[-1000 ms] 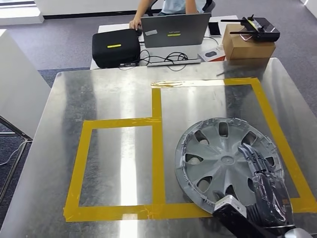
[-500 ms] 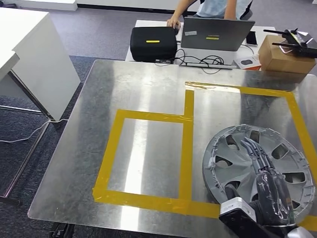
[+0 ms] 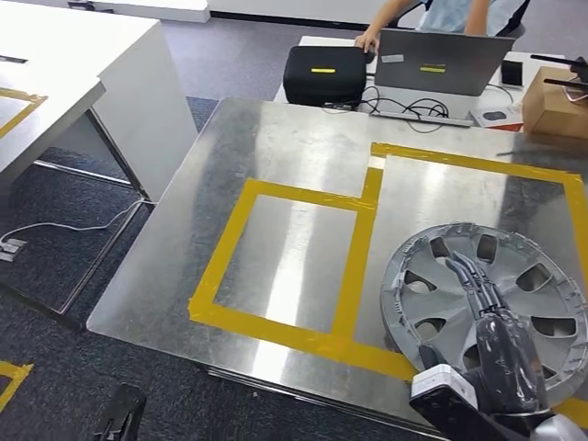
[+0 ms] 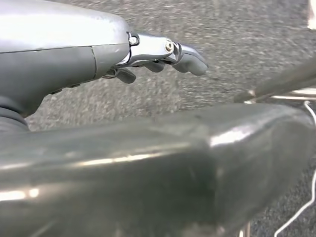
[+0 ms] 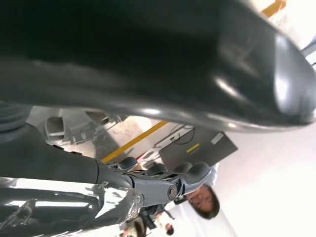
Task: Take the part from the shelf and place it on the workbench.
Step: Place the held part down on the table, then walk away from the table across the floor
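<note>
A shiny metal counter (image 3: 208,211) marked with yellow tape (image 3: 360,234) stands on grey carpet. The hubcap (image 3: 444,276) lies flat on it inside the larger taped box, near the front edge. The right hand (image 3: 496,344) rests on top of the hubcap, fingers stretched across its face, gripping nothing. The left hand (image 4: 164,52) hangs over the carpet, fingers loosely extended and empty. Behind the counter sit a laptop (image 3: 440,60) and a black case (image 3: 324,73), with a person beyond.
</note>
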You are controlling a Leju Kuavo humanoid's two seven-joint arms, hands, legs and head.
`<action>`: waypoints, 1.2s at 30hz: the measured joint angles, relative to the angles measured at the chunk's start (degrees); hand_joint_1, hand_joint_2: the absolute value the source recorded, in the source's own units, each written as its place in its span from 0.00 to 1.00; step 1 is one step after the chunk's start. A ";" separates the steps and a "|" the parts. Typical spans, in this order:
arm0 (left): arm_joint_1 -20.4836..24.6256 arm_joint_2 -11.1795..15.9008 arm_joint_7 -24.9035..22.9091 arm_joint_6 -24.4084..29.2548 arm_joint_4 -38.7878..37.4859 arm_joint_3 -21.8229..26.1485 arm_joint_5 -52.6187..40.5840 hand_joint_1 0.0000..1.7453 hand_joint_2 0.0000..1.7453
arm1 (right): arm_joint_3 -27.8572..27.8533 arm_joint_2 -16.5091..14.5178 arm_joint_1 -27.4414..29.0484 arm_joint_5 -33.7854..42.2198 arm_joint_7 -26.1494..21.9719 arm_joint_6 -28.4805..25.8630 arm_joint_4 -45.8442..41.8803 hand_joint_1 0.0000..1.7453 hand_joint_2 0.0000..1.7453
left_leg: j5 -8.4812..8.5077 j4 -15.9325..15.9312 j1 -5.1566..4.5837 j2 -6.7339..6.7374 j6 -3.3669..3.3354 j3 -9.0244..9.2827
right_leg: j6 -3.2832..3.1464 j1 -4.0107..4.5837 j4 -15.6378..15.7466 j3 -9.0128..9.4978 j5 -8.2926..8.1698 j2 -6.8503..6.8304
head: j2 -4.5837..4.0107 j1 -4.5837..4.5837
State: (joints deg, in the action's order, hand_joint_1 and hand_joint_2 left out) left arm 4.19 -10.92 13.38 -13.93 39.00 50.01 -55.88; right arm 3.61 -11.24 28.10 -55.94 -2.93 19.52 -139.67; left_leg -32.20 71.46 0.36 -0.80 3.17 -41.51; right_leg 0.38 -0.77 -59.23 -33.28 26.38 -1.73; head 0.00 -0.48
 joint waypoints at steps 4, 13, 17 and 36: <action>-0.11 -0.15 0.00 -0.21 0.22 0.01 -0.15 0.00 0.00 | -0.50 -0.43 -0.06 -0.26 -0.71 -0.07 -0.04 0.00 0.00 | 3.75 -2.04 0.03 1.63 -0.23 6.70 | 0.40 0.32 -0.06 -3.34 -2.55 -3.29 | 0.00 0.02; -0.49 -0.29 -0.39 -0.10 1.46 0.30 -0.16 0.00 0.00 | -3.02 -1.71 -0.95 2.91 -2.57 -1.35 -0.39 0.00 0.00 | 5.43 -17.80 -1.25 1.71 -3.63 13.87 | 2.77 -0.42 -4.89 -6.19 1.00 -1.18 | 0.00 -0.16; -0.21 -0.66 -1.21 -0.26 2.16 0.38 -0.07 0.00 0.00 | -5.97 -2.51 -4.14 6.67 -3.18 -0.27 0.63 0.00 0.00 | 9.02 -17.66 -1.68 -1.34 -4.11 9.61 | 1.83 0.66 -15.03 -6.28 5.24 1.78 | 0.00 -0.20; -1.56 -1.61 -1.00 4.13 6.14 1.20 -3.16 0.00 0.00 | -12.21 -6.32 -7.98 8.66 -5.50 4.21 5.36 0.00 0.00 | 5.28 -9.03 1.01 3.69 1.20 10.80 | 0.63 0.68 2.66 -1.69 -3.36 -4.35 | 0.00 0.91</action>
State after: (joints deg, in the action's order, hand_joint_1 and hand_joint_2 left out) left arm 2.64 -12.53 12.38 -9.80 45.14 51.21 -59.04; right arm -8.61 -17.57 20.12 -47.29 -8.43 23.73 -134.31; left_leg -26.91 62.43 1.37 2.89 4.37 -30.71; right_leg 1.02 -0.09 -56.57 -34.97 23.02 -6.08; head 0.00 0.43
